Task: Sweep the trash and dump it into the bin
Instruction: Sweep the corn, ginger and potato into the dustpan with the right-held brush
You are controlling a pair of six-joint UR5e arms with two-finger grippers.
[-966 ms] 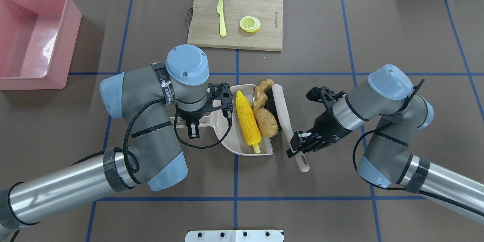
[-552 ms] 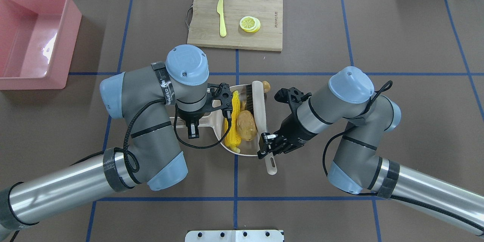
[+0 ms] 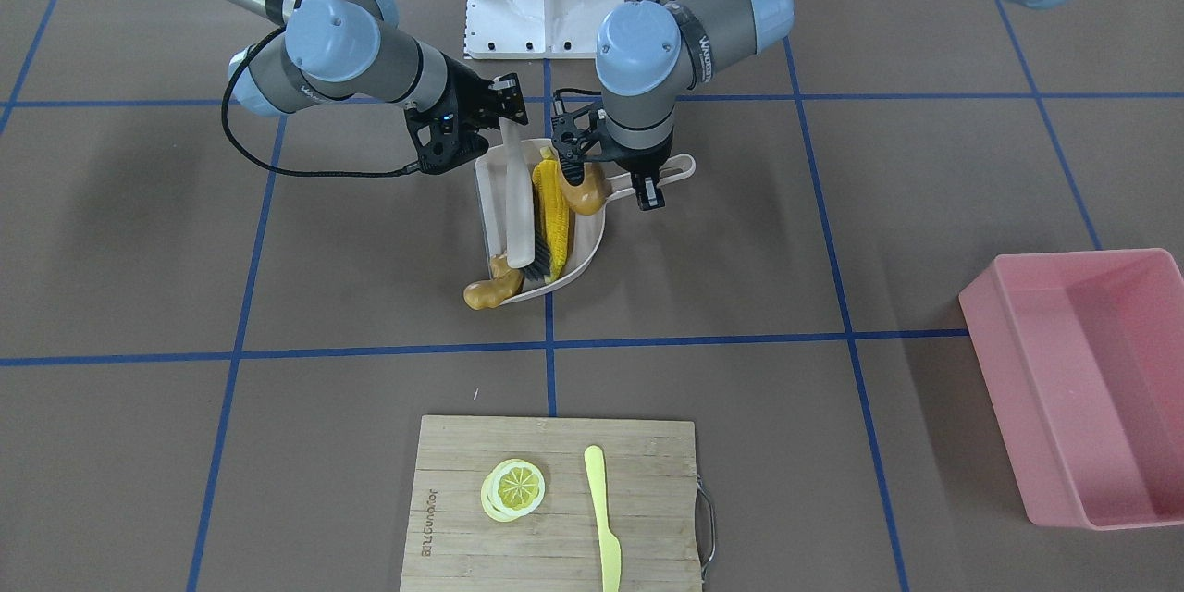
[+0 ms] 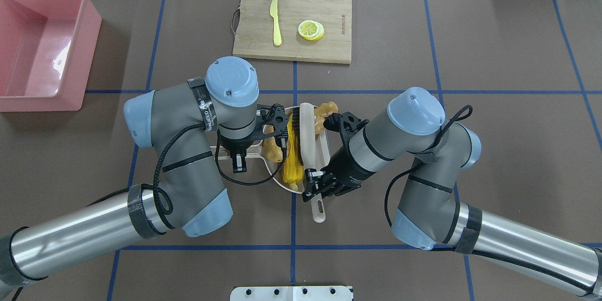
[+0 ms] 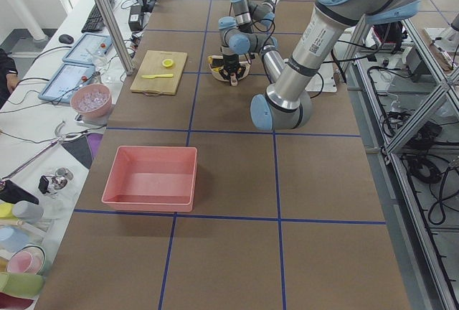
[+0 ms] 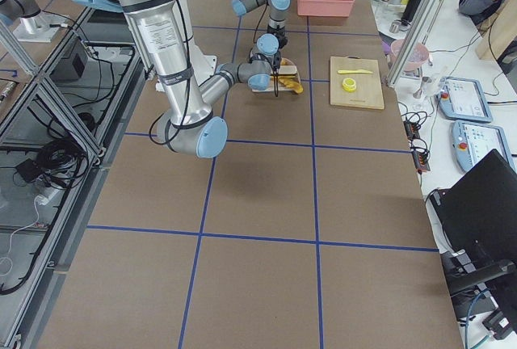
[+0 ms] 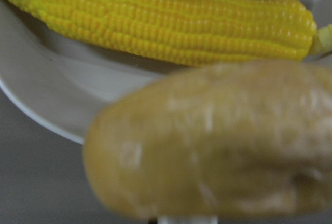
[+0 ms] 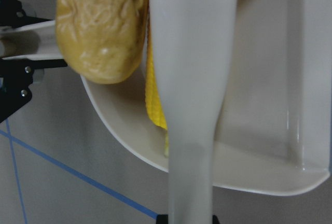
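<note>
Right arm: the right tool (image 4: 316, 187) is clamped on the handle of the beige long-handled brush (image 3: 516, 203), at the pan's near end.
Left arm: the left tool (image 4: 240, 162) points down, its fingers closed on the side handle of the beige plastic dustpan (image 3: 587, 245).
Dustpan: lies flat on the brown bench (image 4: 517, 127) between the two tools.
Brush: lies lengthwise inside the pan, its dark bristles against the corn.
Corn: the yellow corn cob (image 3: 553, 208) lies along the pan floor, between the brush and the potato.
Potato: the brown-orange potato (image 3: 585, 191) sits at the pan's rim beside the handle, partly overhanging it, just under the left wrist camera.
Ginger: the knobbly tan ginger root (image 3: 488, 289) is at the pan's far corner, partly out on the bench.
Board: a bamboo cutting board (image 4: 329, 42) lies farther out, carrying a pale yellow knife (image 4: 275, 21) and a lemon slice (image 4: 311, 30).
Bin: the pink rectangular plastic tub (image 4: 47, 56) stands at the far left, well apart from the pan.
</note>
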